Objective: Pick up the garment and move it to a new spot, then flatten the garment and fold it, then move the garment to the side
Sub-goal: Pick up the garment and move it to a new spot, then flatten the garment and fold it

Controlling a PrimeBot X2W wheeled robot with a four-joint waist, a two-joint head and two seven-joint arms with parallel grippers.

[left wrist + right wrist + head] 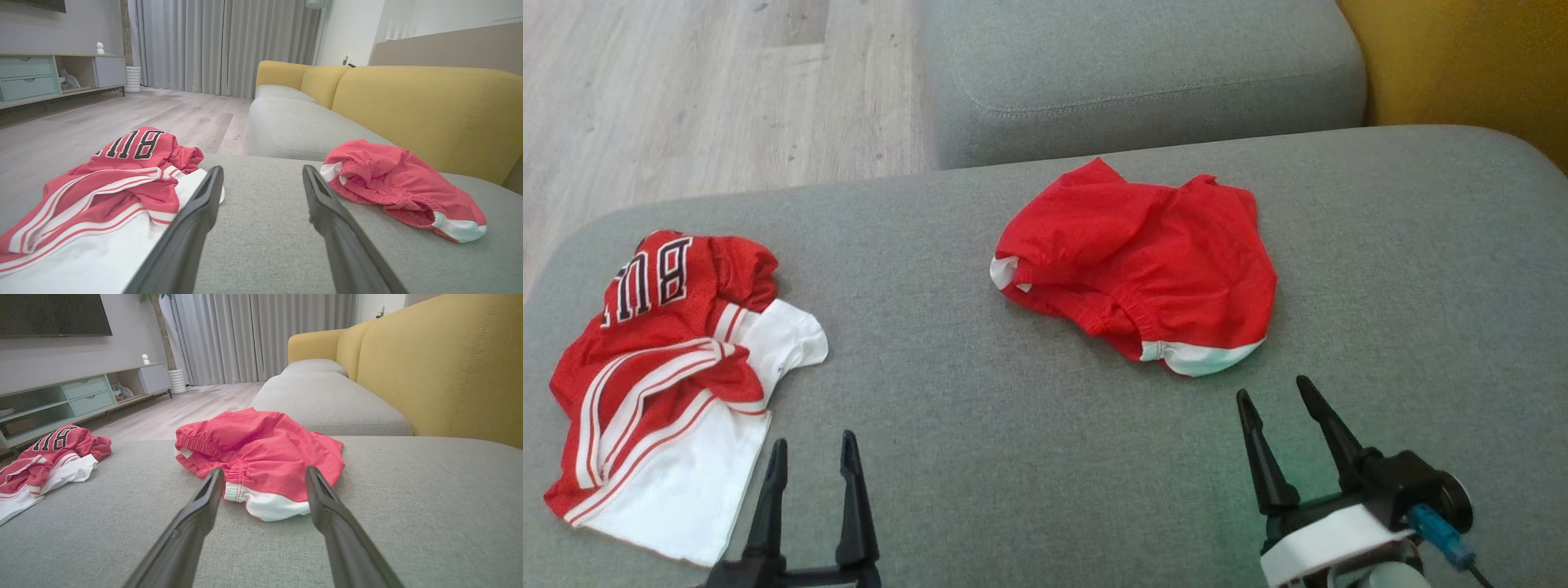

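The red and white jersey [662, 359] lies crumpled at the left end of the grey sofa seat [980, 425]. Its black lettering is partly folded under, so only "BU" reads. The left gripper [814, 445] sits just beside the jersey's white hem, fingers spread wide and holding nothing. Its base is cut off by the frame, and I cannot tell whether a finger touches the cloth. Red shorts [1152, 261] lie bunched mid-seat. The right gripper [1274, 390], wide open and empty, points at them from just short.
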